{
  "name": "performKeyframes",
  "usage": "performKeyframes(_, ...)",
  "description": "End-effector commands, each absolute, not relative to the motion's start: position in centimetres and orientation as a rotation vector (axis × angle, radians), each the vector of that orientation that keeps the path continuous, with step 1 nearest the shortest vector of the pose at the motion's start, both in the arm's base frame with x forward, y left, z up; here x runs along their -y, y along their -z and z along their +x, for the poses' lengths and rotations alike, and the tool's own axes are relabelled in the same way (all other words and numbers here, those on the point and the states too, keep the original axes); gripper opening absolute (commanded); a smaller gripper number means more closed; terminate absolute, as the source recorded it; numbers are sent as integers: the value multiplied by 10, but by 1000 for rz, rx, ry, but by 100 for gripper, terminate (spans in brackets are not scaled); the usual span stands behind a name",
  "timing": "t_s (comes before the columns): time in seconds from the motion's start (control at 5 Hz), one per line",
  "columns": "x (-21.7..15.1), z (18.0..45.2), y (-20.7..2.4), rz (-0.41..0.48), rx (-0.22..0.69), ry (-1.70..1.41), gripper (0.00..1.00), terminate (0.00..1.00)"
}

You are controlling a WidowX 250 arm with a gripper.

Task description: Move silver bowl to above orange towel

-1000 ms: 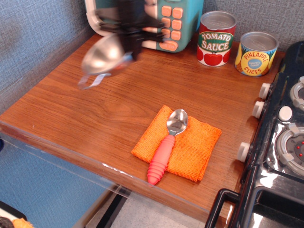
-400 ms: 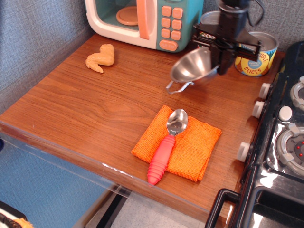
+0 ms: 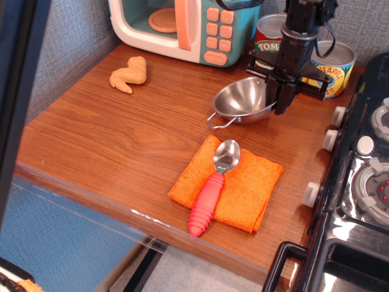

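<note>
A: Steel, thin-walled, polished. The bowl [image 3: 242,101] looks light and rigid, with a slick curved side that pads would slide off. The rim is the sensible hold, one finger inside and one outside; the wire loop handle facing the towel [image 3: 227,182] looks too thin and springy to trust.

B: Where does it sit now?

A: Just beyond the towel's far edge, on the side toward the microwave [image 3: 185,27], apart from the cloth. It appears low to the table [image 3: 115,146], tipped slightly; whether it rests on the wood or hangs just off it, I cannot tell.

B: Fingers?

A: The gripper [image 3: 281,97] is at the rim on the side away from the microwave, fingers narrowed onto the edge, so I read it as pinching the rim. One-sided hold, so the bowl may swing if carried fast.

B: Against the earlier views?

A: A second ago the bowl was a blur up by the microwave's corner, held high. Shortly after, it was near the cans [image 3: 328,67], tilted steeply and clear of the table. Now it is lower and closer to level. The spoon [image 3: 216,182] on the towel and the chicken toy [image 3: 129,74] are unmoved. A dark upright shape has entered at the frame's left edge; unidentified.
</note>
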State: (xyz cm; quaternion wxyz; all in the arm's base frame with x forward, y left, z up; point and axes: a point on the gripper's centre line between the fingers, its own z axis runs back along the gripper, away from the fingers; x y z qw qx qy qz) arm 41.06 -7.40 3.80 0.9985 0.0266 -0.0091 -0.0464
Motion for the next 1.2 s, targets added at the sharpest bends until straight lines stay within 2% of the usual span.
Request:
performKeyframes(0.0,75,406,-59,52,59,108,100,0)
performKeyframes(0.4,75,414,-114,13,198,92,100,0)
performKeyframes(0.6,62,401,-131,-12,235,70,100,0)
performKeyframes(0.8,41,386,-133,-12,222,58,100,0)
performKeyframes(1.0,25,374,-127,-4,161,-4,100,0)
